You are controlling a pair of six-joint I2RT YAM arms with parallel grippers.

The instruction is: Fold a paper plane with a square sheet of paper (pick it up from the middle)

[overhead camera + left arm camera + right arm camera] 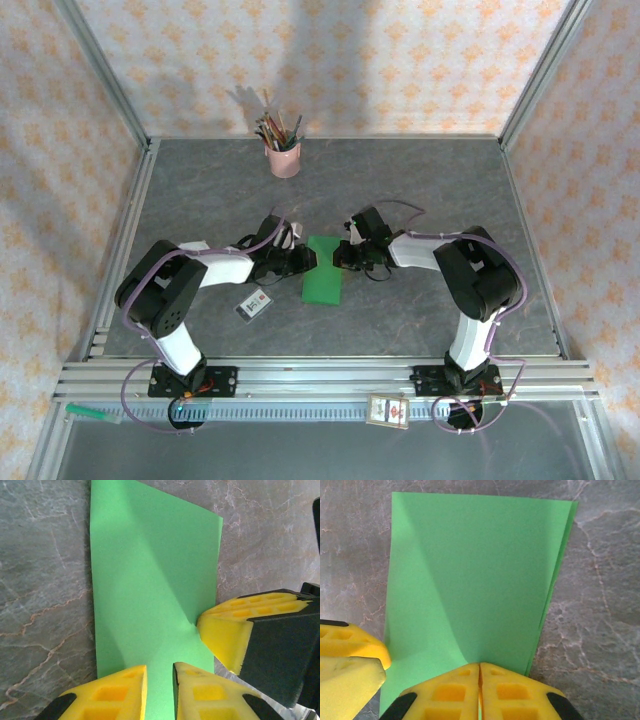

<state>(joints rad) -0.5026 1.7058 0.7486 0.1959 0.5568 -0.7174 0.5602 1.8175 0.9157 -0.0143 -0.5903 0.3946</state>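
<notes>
The square sheet of paper [322, 270] lies folded into a narrow bright green rectangle on the grey table, between my two grippers. My left gripper [306, 258] reaches its left edge. In the left wrist view the left gripper [160, 670] stands over the paper [150, 580] with a narrow gap between its yellow fingers, and green shows through the gap. My right gripper [338, 256] meets the opposite edge. In the right wrist view the right gripper [479, 666] is shut, pinching the edge of the paper [480, 565], which curls up slightly there. No paper plane shape shows.
A pink cup of pencils [283, 155] stands at the back of the table. A small white dark-bordered card [254, 305] lies near the left arm, another card [388, 410] sits on the front rail. Metal frame posts line both sides.
</notes>
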